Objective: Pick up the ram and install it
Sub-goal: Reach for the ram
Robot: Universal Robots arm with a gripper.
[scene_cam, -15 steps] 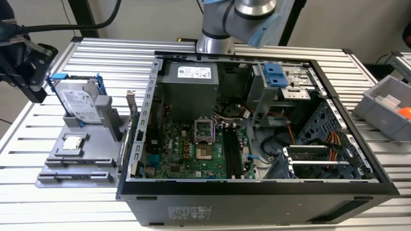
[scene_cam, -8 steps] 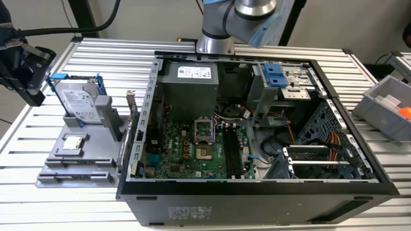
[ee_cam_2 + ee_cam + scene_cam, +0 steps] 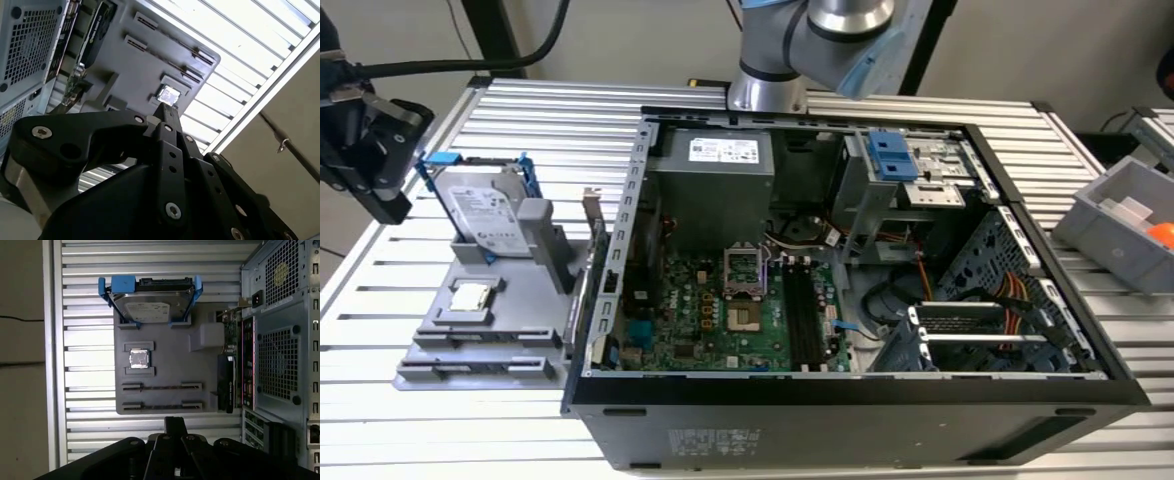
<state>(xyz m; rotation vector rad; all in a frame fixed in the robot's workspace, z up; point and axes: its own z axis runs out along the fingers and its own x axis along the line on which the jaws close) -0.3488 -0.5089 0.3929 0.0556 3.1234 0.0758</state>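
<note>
My black gripper hangs high over the table's edge at the exterior view's left, well away from the open computer case. Its fingers meet at one tip with nothing between them; in the first wrist view the gripper points toward the grey holder. Two long slots in that holder look like thin dark slits. The black motherboard slots lie inside the case. The ram is hidden: I cannot tell it apart in the holder or in those slots.
On the holder stand a silver hard drive in a blue frame and a small square processor chip. A dark expansion card stands at the holder's edge by the case. A grey bin sits at the exterior view's right.
</note>
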